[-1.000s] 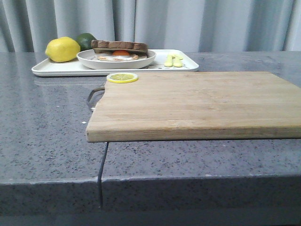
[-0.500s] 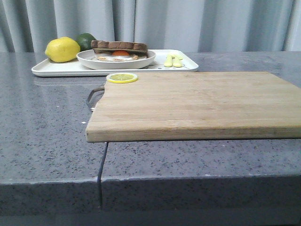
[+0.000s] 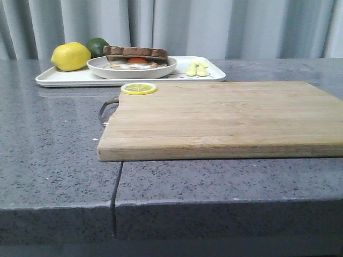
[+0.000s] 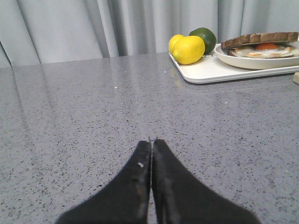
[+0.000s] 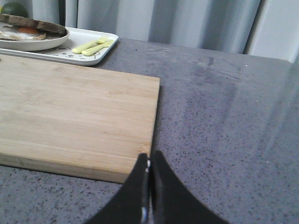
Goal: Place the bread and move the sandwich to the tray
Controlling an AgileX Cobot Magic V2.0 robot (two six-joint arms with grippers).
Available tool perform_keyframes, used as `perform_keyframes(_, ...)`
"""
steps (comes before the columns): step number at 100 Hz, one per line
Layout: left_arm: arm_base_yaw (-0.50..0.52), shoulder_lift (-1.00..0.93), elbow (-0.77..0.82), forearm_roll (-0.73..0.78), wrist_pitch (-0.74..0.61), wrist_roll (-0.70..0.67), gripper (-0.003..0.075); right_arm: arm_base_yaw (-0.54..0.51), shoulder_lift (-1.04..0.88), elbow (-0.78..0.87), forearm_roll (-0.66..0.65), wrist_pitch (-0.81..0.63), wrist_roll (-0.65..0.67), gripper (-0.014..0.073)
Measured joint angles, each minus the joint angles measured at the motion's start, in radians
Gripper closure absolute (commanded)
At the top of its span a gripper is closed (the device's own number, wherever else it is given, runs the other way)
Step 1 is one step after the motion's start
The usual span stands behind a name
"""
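nothing moved | both end effectors closed, empty | sandwich [image 3: 135, 58] on tray [image 3: 64, 78]

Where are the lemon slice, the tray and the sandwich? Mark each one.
lemon slice [image 3: 139, 88], front view, middle of its cut face.
tray [image 3: 59, 78], front view, bare floor near its left front rim.
sandwich [image 3: 135, 52], front view, crust edge of the top bread slice.
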Motion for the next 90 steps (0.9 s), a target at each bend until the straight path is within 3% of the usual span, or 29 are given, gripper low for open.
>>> perform_keyframes(20,0.000,0.000,0.000,0.000,0.000,0.000,0.0739,-0.006,0.000,0.036,-0.001,-0.072,0.007,0.0710)
perform_keyframes(90,0.000,0.000,0.000,0.000,0.000,0.000,0.0739,-0.006,0.000,0.036,-0.002,-0.078,0.009,0.0710)
